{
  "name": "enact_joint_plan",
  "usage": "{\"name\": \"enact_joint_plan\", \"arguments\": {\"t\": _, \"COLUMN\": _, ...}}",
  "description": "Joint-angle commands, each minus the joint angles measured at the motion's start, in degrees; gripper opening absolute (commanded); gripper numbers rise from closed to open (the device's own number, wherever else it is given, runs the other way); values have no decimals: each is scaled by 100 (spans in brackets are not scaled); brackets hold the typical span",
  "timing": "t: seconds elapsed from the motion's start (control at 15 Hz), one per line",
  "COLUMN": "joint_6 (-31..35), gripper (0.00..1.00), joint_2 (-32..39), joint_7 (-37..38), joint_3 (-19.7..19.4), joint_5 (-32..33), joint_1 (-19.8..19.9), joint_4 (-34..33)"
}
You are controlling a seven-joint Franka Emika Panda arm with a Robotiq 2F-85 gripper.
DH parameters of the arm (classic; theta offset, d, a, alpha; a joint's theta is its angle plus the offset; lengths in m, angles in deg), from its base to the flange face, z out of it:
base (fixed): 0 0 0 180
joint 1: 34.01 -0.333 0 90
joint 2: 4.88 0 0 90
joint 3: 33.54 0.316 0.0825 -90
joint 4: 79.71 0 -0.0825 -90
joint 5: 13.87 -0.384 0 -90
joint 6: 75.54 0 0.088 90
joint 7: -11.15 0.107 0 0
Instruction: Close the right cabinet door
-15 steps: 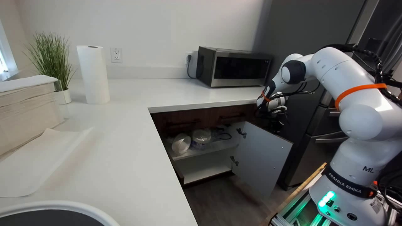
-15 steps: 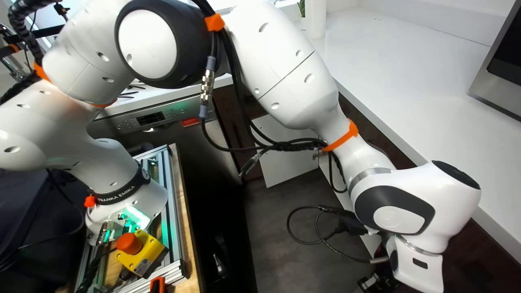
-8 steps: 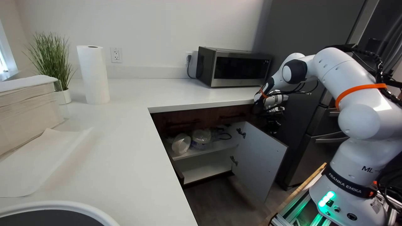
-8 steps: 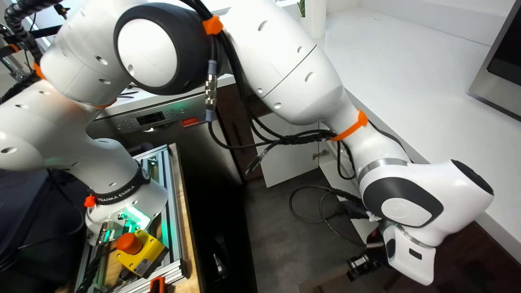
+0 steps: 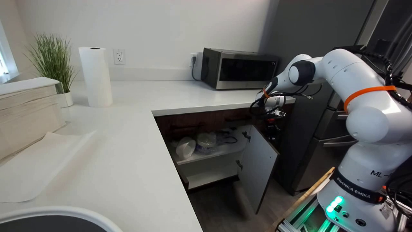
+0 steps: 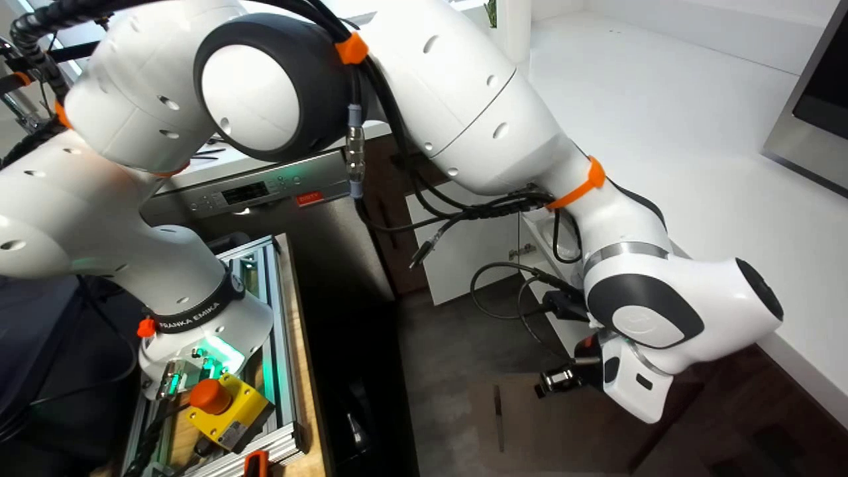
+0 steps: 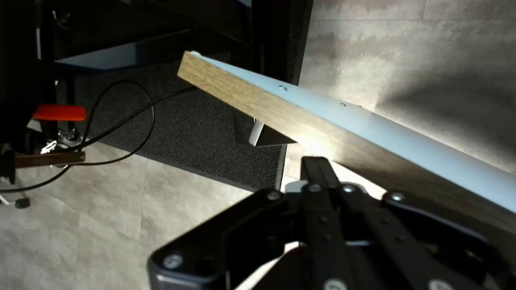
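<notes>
The right cabinet door (image 5: 257,164) stands open, with its pale grey inner face towards an exterior view. Its dark brown outer face (image 6: 563,430) with a bar handle shows in an exterior view, partly behind the arm. In the wrist view the door (image 7: 403,129) runs diagonally, with its wood-coloured top edge and pale inner face visible. My gripper (image 7: 316,161) is shut with its fingertips together and nothing between them. It is on the outer side of the door, tips close to the brown face; I cannot tell whether they touch. The gripper (image 5: 273,136) is dark and partly unclear in an exterior view.
The cabinet shelf (image 5: 196,156) holds clear containers. A second open door (image 6: 464,258) shows behind cables. The white counter (image 5: 206,96) overhangs the cabinet and carries a microwave (image 5: 244,69). A tall dark grey fridge (image 5: 302,161) stands beside it. A mat (image 7: 193,133) lies on the floor.
The right door has swung inward towards the cabinet, its free edge moving left in an exterior view. My gripper has moved along with it on its outer side, and the arm's cables have shifted.
</notes>
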Motion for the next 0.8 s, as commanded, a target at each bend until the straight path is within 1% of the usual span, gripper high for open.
{"name": "enact_joint_plan", "arguments": {"t": 0.0, "joint_6": -137, "gripper": 0, "joint_2": 54, "joint_7": -28, "joint_3": 204, "joint_5": -504, "joint_1": 94, "joint_4": 30}}
{"name": "enact_joint_plan", "arguments": {"t": 0.47, "joint_6": 234, "gripper": 0, "joint_2": -143, "joint_7": -234, "joint_3": 556, "joint_5": -1310, "joint_1": 35, "joint_4": 414}}
{"name": "enact_joint_plan", "arguments": {"t": 0.6, "joint_6": 343, "gripper": 0, "joint_2": -208, "joint_7": -399, "joint_3": 650, "joint_5": -1524, "joint_1": 55, "joint_4": 526}}
{"name": "enact_joint_plan", "arguments": {"t": 0.73, "joint_6": 786, "gripper": 0, "joint_2": -273, "joint_7": -551, "joint_3": 652, "joint_5": -1714, "joint_1": 21, "joint_4": 697}}
